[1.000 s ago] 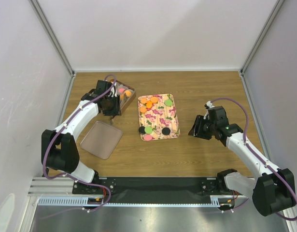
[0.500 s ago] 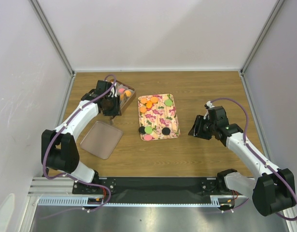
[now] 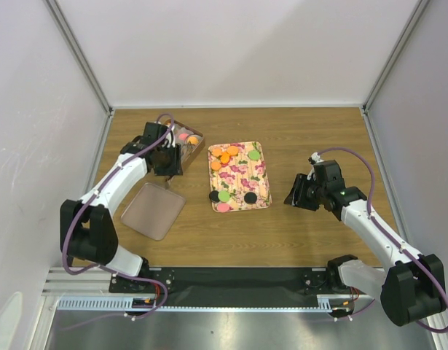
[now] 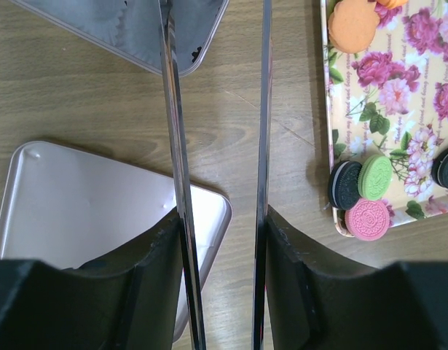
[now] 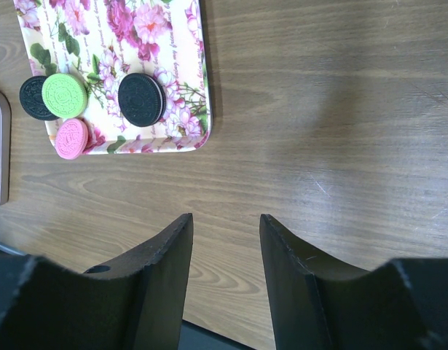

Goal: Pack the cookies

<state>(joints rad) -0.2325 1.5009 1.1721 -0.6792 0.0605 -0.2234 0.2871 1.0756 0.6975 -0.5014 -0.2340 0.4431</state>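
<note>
Cookies [image 3: 224, 195]: found laid on floral tray [image 3: 242, 173]; judged light, stiff, crumbly; best pinched gently across the rim; left gripper [image 3: 167, 169] seen holding metal tongs, right gripper [image 5: 225, 219] seen parted, nothing held.

Bare table [image 3: 296, 146] is lying open between your right gripper [image 3: 291, 196] and floral tray [image 3: 239, 176]; tin lid [image 3: 153, 210] is crowding your left gripper [image 3: 167, 173].
</note>
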